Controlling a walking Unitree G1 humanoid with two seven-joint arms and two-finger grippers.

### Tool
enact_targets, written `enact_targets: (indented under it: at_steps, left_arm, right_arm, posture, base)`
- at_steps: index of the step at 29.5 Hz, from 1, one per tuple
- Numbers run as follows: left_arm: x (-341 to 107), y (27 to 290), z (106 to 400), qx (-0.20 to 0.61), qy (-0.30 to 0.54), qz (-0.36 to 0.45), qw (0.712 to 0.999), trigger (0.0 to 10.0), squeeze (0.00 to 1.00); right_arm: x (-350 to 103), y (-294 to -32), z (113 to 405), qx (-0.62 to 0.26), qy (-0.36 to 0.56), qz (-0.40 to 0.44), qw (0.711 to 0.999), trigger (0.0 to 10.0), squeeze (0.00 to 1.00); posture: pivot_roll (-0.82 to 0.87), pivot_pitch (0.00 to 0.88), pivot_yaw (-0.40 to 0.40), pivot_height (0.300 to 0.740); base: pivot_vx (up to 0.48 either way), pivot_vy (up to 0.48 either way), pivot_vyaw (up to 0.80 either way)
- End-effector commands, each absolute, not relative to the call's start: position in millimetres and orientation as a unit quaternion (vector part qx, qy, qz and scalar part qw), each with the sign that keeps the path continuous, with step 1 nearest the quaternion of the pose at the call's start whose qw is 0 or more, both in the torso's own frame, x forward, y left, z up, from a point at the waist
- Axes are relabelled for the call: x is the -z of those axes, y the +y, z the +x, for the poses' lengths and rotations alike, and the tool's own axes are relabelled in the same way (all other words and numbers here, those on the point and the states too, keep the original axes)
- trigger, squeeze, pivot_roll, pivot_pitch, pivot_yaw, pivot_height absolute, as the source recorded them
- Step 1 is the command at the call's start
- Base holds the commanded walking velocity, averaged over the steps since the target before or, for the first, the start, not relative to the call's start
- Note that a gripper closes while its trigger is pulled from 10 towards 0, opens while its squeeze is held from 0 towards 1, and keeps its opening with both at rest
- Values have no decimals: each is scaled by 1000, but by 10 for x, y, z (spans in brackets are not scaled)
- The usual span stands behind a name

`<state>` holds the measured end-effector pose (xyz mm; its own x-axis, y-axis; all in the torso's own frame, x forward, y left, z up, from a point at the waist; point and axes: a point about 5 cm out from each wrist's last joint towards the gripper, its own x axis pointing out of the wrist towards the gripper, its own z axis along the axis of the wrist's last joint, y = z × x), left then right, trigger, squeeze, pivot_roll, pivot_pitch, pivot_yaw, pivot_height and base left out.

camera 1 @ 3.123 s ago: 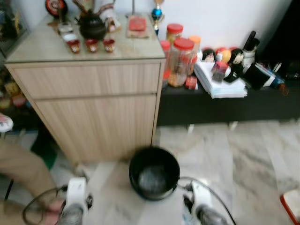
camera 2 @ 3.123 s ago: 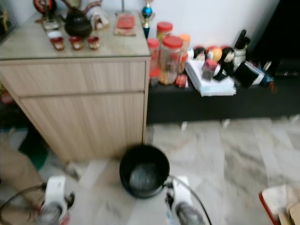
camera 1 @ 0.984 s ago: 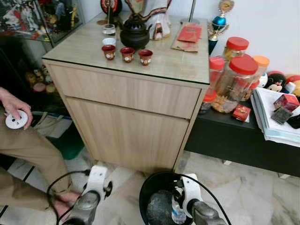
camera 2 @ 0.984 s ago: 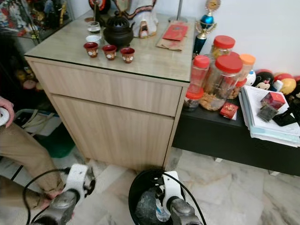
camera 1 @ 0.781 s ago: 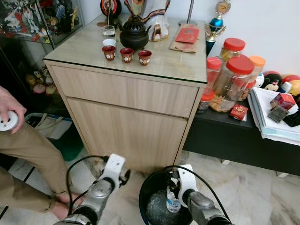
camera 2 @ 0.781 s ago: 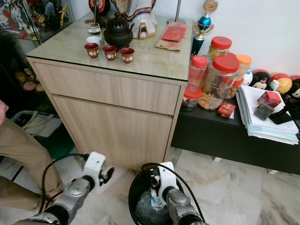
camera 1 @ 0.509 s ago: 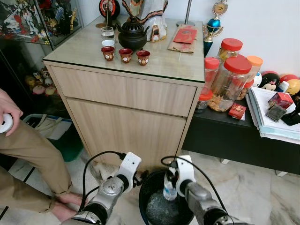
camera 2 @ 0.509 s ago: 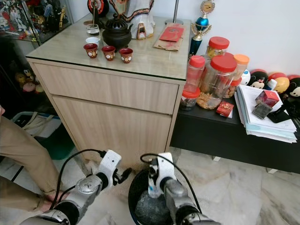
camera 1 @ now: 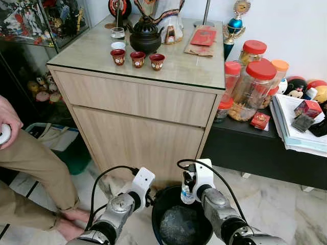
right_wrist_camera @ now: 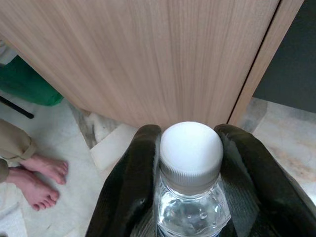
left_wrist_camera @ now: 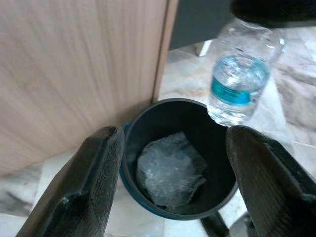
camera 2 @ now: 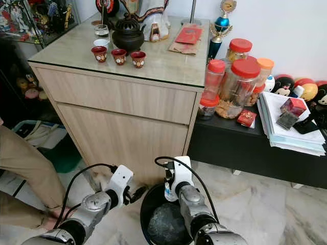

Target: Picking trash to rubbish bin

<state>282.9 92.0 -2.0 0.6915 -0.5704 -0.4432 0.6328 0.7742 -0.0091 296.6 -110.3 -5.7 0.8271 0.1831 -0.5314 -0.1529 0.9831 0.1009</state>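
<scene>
A round black rubbish bin (camera 1: pixel 158 220) stands on the marble floor in front of a wooden cabinet. Crumpled clear plastic (left_wrist_camera: pixel 170 170) lies at its bottom. My right gripper (camera 1: pixel 188 185) is shut on a small clear water bottle (camera 1: pixel 187 194) with a blue label and a white cap (right_wrist_camera: pixel 191 147). It holds the bottle upright by the neck above the far part of the bin's opening. My left gripper (camera 1: pixel 148 197) is open and holds nothing, beside the bin's left rim. Its fingers (left_wrist_camera: pixel 94 182) are spread wide.
The wooden cabinet (camera 1: pixel 143 132) rises right behind the bin, with cups and a teapot on top. A low black shelf (camera 1: pixel 260 153) with jars and papers runs to the right. A person's legs (camera 1: pixel 30 168) and bare feet (right_wrist_camera: pixel 42 173) are on the left.
My right gripper has moved the bottle forward to above the bin's far part. My left arm has swung forward and right, up to the bin's left side.
</scene>
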Motion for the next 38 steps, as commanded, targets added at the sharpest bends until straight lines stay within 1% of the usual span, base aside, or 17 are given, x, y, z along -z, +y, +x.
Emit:
enact_targets:
  at_steps: [1, 7, 8, 9, 10, 20, 21, 23, 24, 26, 27, 28, 29, 31, 32, 33, 38]
  left_arm:
    - [63, 912, 2784, 335, 229, 66, 912, 10000, 0]
    - [64, 911, 2784, 335, 230, 63, 911, 10000, 0]
    - [65, 913, 2782, 335, 231, 63, 911, 10000, 0]
    - [65, 913, 2782, 335, 231, 63, 911, 10000, 0]
    - [68, 915, 2779, 335, 231, 62, 911, 10000, 0]
    - [75, 922, 2771, 337, 234, 60, 910, 10000, 0]
    - [75, 924, 2772, 336, 234, 60, 910, 10000, 0]
    - [75, 925, 2773, 335, 235, 61, 910, 10000, 0]
    - [74, 941, 2781, 328, 235, 60, 913, 10000, 0]
    - [74, 948, 2784, 325, 235, 60, 914, 10000, 0]
    - [83, 1035, 2804, 298, 240, 72, 921, 10000, 0]
    - [99, 1181, 2829, 254, 248, 94, 930, 10000, 0]
    - [99, 1181, 2829, 254, 248, 94, 930, 10000, 0]
    - [129, 1362, 2822, 205, 256, 110, 938, 10000, 0]
    - [129, 1362, 2822, 205, 256, 110, 938, 10000, 0]
    - [154, 1449, 2802, 183, 265, 114, 940, 10000, 0]
    - [433, 1951, 2438, 67, 339, 137, 928, 10000, 0]
  right_arm:
    - [23, -1098, 2999, -87, 273, 23, 958, 10000, 0]
    - [32, -1096, 2992, -86, 276, 17, 957, 10000, 0]
    - [38, -1093, 2986, -87, 278, 18, 957, 10000, 459]
    - [38, -1093, 2986, -87, 278, 18, 957, 10000, 459]
    - [45, -1089, 2979, -87, 279, 20, 956, 10000, 1000]
    - [58, -1091, 2967, -83, 282, 21, 956, 10000, 1000]
    - [62, -1095, 2964, -82, 283, 17, 955, 10000, 933]
    - [64, -1098, 2962, -82, 284, 14, 955, 10000, 933]
    - [76, -1103, 2951, -83, 287, 13, 954, 10000, 0]
    - [80, -1103, 2947, -83, 287, 14, 954, 10000, 0]
    - [109, -1117, 2918, -86, 293, 15, 952, 10000, 0]
    - [156, -1140, 2869, -89, 303, 16, 949, 10000, 0]
    - [156, -1140, 2869, -89, 303, 16, 949, 10000, 0]
    - [223, -1179, 2797, -93, 317, 14, 944, 10000, 0]
    - [223, -1179, 2797, -93, 317, 14, 944, 10000, 0]
    - [256, -1199, 2760, -96, 323, 9, 941, 10000, 0]
    - [512, -1381, 2433, -101, 377, -4, 921, 10000, 0]
  posture:
    - [187, 76, -57, 740]
    - [185, 86, -57, 740]
    - [185, 90, -54, 740]
    - [185, 90, -54, 740]
    - [184, 95, -55, 740]
    - [183, 104, -54, 740]
    - [183, 105, -52, 740]
    - [183, 106, -52, 740]
    - [183, 106, -52, 740]
    - [183, 106, -52, 740]
    - [182, 106, -52, 740]
    - [182, 106, -52, 740]
    - [182, 106, -52, 740]
    - [181, 108, -53, 740]
    - [181, 108, -53, 740]
    - [181, 108, -53, 740]
    - [173, 118, -48, 740]
  base:
    - [0, 0, 0]
    - [0, 0, 0]
    - [0, 0, 0]
    - [0, 0, 0]
    - [0, 0, 0]
    - [0, 0, 0]
    - [0, 0, 0]
    - [0, 0, 0]
    - [0, 0, 0]
    - [0, 0, 0]
    - [0, 0, 0]
    - [0, 0, 0]
    - [0, 0, 0]
    - [0, 0, 0]
    - [0, 0, 0]
    - [0, 0, 0]
    - [0, 0, 0]
